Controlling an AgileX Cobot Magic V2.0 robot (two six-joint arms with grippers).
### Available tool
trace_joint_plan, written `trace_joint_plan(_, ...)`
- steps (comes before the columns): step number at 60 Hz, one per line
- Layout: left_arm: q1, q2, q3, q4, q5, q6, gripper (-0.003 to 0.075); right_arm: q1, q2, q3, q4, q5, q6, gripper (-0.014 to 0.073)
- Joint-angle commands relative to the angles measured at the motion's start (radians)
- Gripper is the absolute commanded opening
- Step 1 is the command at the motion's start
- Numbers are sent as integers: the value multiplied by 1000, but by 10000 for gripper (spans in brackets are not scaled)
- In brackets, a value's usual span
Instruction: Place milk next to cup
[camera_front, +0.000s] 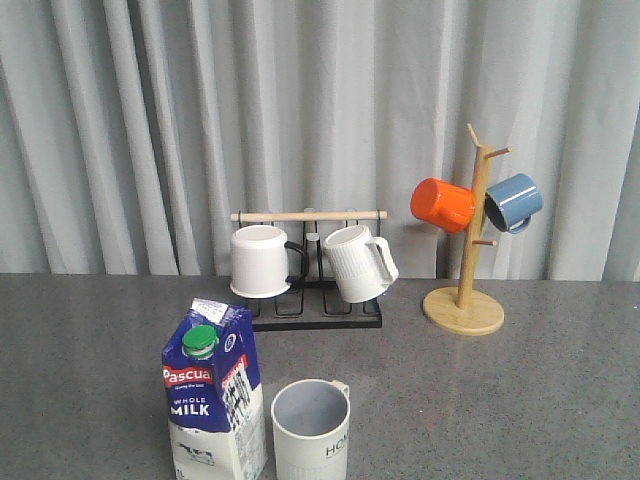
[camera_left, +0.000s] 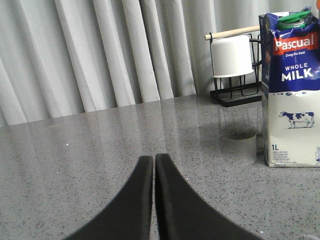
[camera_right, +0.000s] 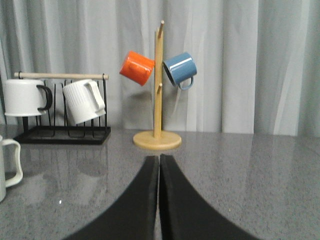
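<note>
The tall blue-and-white gable-top milk carton (camera_front: 214, 395) with its green round cap and red "Pascual" label stands upright on the grey speckled table (camera_front: 520, 390), just beside the cream-white ribbed "HOME" cup (camera_front: 311, 428), which sits upright with its grey-blue inside showing.

The left gripper (camera_left: 153, 162) has its 2 black fingers (camera_left: 135, 200) pressed together with nothing between them. The carton stands ahead of those fingertips and off to one side, apart from them, its cow picture and "WHOLE MILK" text facing the wrist camera.

The right gripper (camera_right: 159, 162) is likewise closed, its 2 fingers (camera_right: 180, 200) meeting along a thin seam and holding nothing. Only the cup's handle shows at the edge of that view, well off to the side of the fingers.

Straight beyond the right fingertips stands a wooden mug tree (camera_right: 158, 100) carrying 1 orange mug (camera_right: 137, 68) and 1 blue mug (camera_right: 180, 70). Farther aside, a black wire rack (camera_front: 310, 300) with a wooden bar holds a plain white mug with a black handle (camera_front: 262, 261) and a white ribbed mug (camera_front: 358, 262).
</note>
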Motion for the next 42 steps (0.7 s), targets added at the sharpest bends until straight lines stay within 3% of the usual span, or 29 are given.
trace_joint_plan(1, 2, -13, 20, -1, -73, -3, -7, -30, -26, -26, -19, 10, 16, -5)
trace_joint_plan(10, 2, -13, 20, -1, -73, -3, -7, -60, -38, 20, -86, -29, 165, -5)
trace_joint_plan(19, 2, -13, 20, -1, -73, -3, -7, -58, -38, 19, -388, -90, 397, -5)
trace_joint_plan(24, 2, -13, 20, -1, -73, -3, -7, -58, -38, 19, -455, -82, 496, -5)
trace_joint_plan(42, 2, -13, 20, -1, -73, -3, -7, -58, -38, 19, -472, -8, 523, -5)
